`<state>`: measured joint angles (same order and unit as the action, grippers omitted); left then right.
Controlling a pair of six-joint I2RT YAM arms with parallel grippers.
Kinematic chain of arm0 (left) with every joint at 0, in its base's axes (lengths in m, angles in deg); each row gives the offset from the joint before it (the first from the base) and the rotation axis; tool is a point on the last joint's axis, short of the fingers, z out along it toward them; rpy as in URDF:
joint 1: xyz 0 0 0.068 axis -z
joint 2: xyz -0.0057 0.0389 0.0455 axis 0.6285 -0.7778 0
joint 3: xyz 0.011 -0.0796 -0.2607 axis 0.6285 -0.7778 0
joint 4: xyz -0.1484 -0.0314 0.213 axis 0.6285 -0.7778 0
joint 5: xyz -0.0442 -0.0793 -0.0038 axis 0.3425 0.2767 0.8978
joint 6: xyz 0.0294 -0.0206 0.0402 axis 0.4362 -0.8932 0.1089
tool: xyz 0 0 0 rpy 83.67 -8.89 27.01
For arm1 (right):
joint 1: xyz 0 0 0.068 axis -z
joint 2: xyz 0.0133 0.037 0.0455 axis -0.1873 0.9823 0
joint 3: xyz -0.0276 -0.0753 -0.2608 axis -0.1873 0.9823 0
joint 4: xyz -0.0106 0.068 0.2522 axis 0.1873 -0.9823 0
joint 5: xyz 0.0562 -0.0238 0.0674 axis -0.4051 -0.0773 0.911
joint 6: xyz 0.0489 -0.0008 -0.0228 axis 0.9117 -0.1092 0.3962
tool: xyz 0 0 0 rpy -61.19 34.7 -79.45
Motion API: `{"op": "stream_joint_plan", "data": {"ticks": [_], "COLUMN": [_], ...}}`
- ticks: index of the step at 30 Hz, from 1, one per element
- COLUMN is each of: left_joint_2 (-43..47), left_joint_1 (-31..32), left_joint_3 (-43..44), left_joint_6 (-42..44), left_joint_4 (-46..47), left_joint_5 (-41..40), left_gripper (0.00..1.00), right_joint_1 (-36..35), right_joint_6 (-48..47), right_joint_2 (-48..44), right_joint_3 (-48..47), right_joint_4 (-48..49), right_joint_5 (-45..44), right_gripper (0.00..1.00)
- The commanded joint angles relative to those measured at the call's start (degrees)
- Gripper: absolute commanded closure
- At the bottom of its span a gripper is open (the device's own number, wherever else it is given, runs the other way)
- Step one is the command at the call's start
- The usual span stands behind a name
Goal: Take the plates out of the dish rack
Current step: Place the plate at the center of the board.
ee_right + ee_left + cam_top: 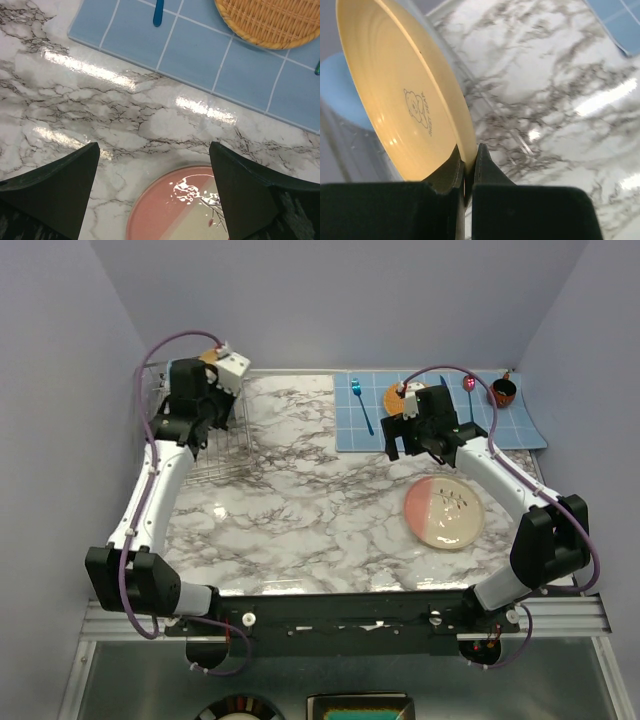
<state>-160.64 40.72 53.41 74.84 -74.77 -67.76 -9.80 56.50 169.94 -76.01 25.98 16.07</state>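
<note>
My left gripper (pixel 468 155) is shut on the rim of the plain cream plate (pixel 405 95), which stands on edge with its stamped underside facing me, over the wire dish rack (pixel 215 445) at the table's far left. From above, the left gripper (pixel 205 390) hides the plate. The pink-and-cream twig plate (pixel 444 511) lies flat on the marble at the right and also shows in the right wrist view (pixel 185 210). My right gripper (pixel 155 165) is open and empty, above the marble just beyond that plate; it shows from above too (pixel 418 432). A blue plate shows in the rack behind the cream one.
A blue grid mat (pixel 440 415) lies at the back right with an orange woven disc (pixel 270 20), a blue fork (pixel 361 405), a pink-headed utensil (pixel 469 386) and a dark red cup (pixel 503 392). Grey walls close in the table at the back and both sides.
</note>
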Motion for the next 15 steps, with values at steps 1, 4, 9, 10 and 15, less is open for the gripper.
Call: {"op": "stream_joint_plan", "data": {"ticks": [1,4,9,10,15], "left_joint_2": [4.36,4.53,4.45,4.27,2.69], "left_joint_1": [15.60,23.25,32.83,36.15,47.50], "left_joint_3": [-5.60,-7.79,-10.52,-10.70,-11.75], "left_joint_6": [3.12,2.68,3.04,3.12,2.60], "left_joint_4": [-4.56,-5.44,-5.35,-5.35,-5.79], "left_joint_5": [-8.96,-13.89,-21.10,-23.19,-28.75], "left_gripper": [1.00,1.00,1.00,1.00,1.00], "right_joint_1": [0.30,1.52,6.87,8.02,15.13], "right_joint_6": [0.33,1.03,2.17,2.17,4.19], "right_joint_2": [-0.42,-1.65,-2.79,-2.79,-0.34], "right_joint_3": [-1.81,-3.22,-5.41,-5.94,-11.30], "right_joint_4": [-0.21,-0.12,-0.56,-0.82,-3.90], "right_joint_5": [-2.73,-5.46,-7.83,-7.92,-4.07], "right_gripper": [0.01,0.00,0.01,0.01,0.01]}}
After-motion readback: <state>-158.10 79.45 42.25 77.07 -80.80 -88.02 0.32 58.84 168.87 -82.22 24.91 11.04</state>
